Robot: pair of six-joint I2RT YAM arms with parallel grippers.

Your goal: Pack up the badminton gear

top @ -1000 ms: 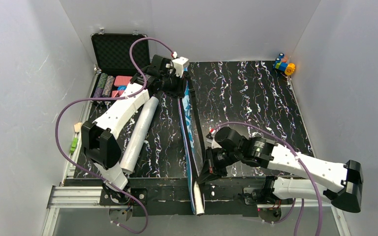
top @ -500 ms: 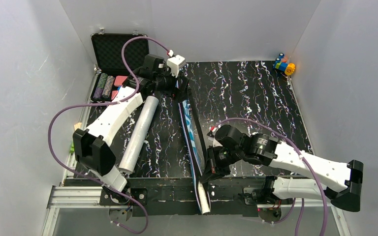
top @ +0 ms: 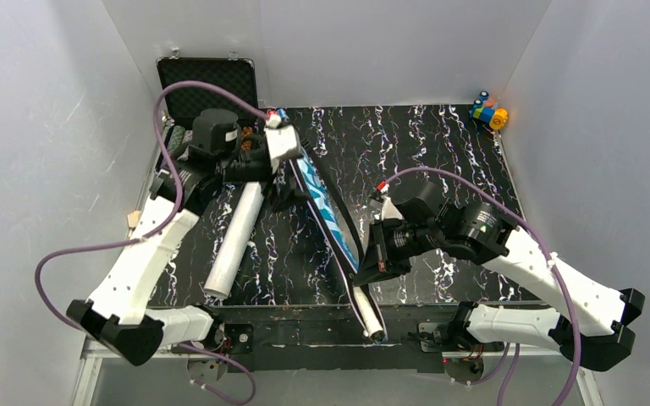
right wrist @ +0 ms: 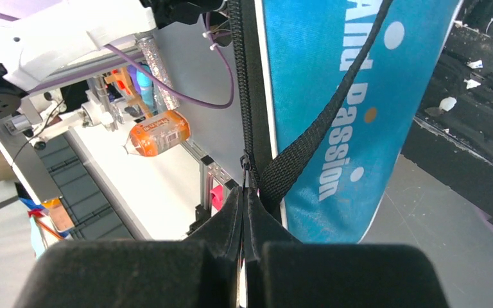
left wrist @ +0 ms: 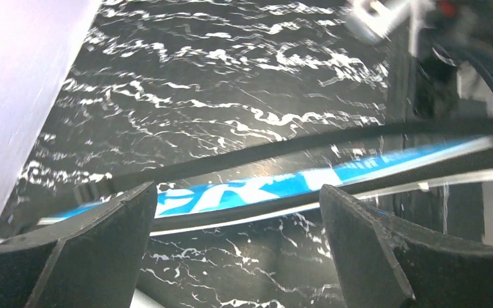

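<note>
Bag (top: pixel 326 207) runs far-left to near-right. Right gripper (right wrist: pixel 244 196) clamps its near end; left gripper (left wrist: pixel 237 196), jaws apart, faces its far end.

It was a robotics lab cell: plain white panels (top: pixel 51 127) boxed in a black marbled worktop (top: pixel 440 161), aluminium rails (right wrist: pixel 213 174) framed it, and purple cables (top: pixel 188 83) looped above.
</note>
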